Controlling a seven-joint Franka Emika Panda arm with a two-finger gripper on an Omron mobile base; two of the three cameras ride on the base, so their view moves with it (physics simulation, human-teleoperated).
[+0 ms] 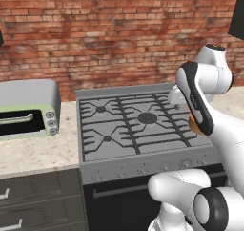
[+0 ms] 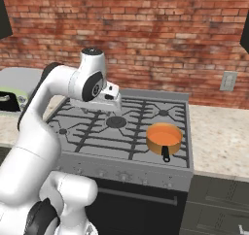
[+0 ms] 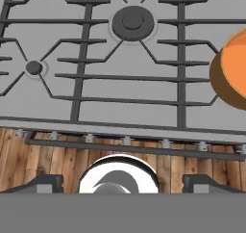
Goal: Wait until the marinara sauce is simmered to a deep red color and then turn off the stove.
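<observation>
Sauce, smooth orange-red marinara, is sitting in the small copper saucepan on the grey steel stove; the pincer, fingers apart, is hovering overhead, probably waiting.

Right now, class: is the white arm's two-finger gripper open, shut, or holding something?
Two-finger gripper: open, its dark fingertips wide apart, holding nothing, above the wide grey steel gas stove.
</observation>
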